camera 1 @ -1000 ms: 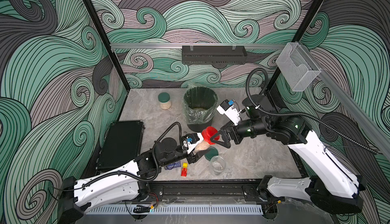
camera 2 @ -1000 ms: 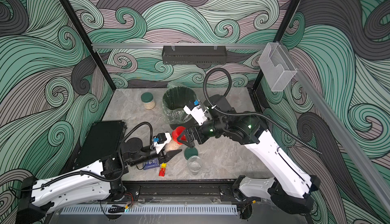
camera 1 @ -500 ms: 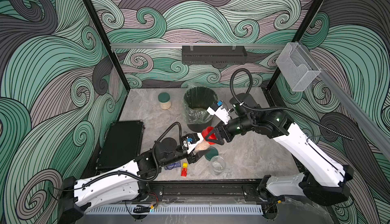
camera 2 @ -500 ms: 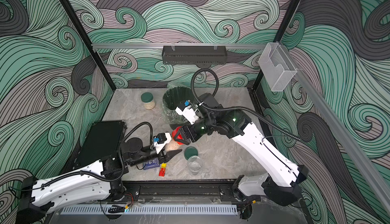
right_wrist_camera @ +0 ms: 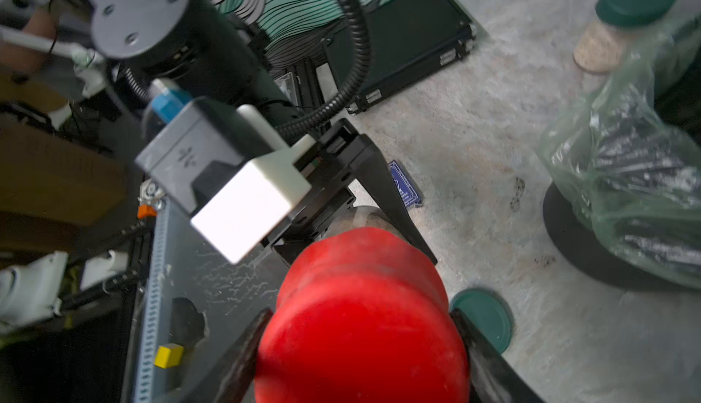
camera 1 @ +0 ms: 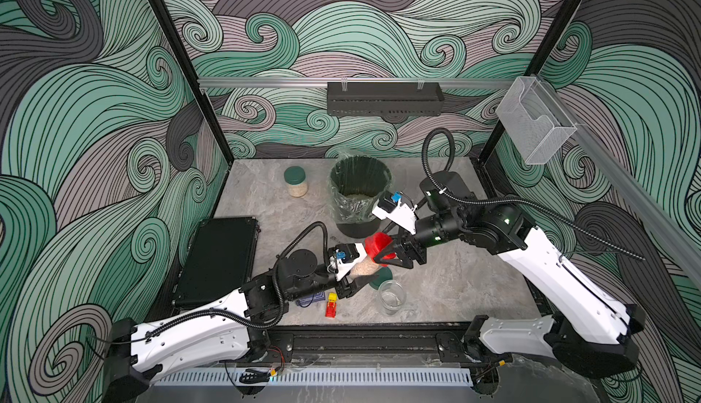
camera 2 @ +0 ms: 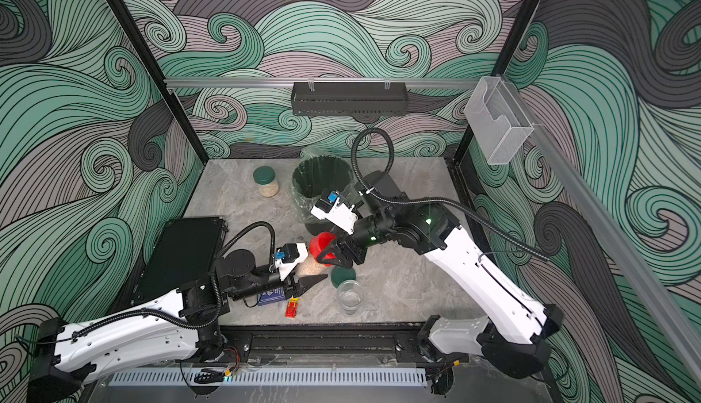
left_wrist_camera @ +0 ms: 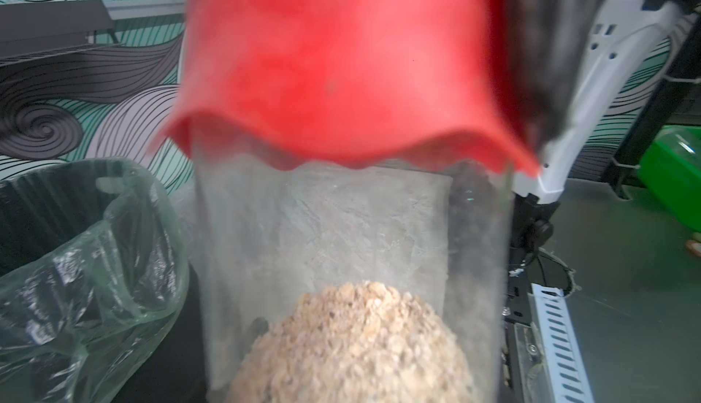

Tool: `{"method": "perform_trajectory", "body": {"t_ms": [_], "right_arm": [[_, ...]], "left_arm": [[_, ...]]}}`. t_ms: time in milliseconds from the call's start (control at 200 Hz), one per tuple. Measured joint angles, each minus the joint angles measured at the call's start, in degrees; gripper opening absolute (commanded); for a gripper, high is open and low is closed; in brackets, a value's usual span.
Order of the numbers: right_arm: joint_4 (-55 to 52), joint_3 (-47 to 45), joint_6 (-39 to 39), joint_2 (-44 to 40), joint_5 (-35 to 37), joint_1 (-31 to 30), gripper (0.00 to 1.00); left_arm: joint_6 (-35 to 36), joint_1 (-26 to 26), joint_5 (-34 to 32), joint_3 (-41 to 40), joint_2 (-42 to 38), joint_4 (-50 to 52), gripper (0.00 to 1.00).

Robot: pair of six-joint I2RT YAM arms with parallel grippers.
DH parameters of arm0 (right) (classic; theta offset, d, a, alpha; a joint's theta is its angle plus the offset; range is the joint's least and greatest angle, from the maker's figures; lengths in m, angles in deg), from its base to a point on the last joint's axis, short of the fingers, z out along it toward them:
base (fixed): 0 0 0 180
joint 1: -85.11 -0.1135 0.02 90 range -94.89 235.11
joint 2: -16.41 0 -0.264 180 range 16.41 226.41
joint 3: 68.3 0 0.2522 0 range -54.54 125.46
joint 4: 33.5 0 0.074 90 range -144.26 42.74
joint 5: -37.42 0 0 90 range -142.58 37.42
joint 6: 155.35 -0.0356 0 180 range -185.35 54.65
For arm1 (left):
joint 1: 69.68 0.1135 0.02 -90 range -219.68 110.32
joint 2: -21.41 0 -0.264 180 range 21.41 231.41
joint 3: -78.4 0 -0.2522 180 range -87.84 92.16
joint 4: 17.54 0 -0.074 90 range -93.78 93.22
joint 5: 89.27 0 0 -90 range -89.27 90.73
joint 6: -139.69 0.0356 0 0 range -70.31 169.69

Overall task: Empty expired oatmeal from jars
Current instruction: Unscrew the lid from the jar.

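jar (left_wrist_camera: 341, 223) is held between left gripper (camera 2: 311, 270) jaws, closed on its clear body, oatmeal (left_wrist_camera: 352, 344) heaped inside, so it is braced against twisting | red lid (camera 1: 376, 245) is clamped between right gripper (right_wrist_camera: 360, 317) jaws, judged for unscrewing | left arm is stretched low; right arm is folded down onto lid | bin (camera 1: 385, 179) is seen near, beyond both jaws
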Motion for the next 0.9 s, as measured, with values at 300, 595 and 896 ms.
{"method": "perform_trajectory", "body": {"t_ms": [300,595,896], "right_arm": [[-0.37,-0.76,22.71,-0.83,-7.43,1.64,0.6],[-2.01,0.07,30.84,-0.17,-12.15,3.45,0.99],[1.68,1.36,23.15,-0.76,-8.31,0.2,0.99]], "left_arm": [[-0.09,-0.48,3.45,0.28,-0.74,-0.09,0.6],[-1.88,-0.24,2.75,0.28,-1.25,-1.03,0.59],[-2.56,-0.2,1.81,0.37,-1.9,-1.99,0.59]]}}
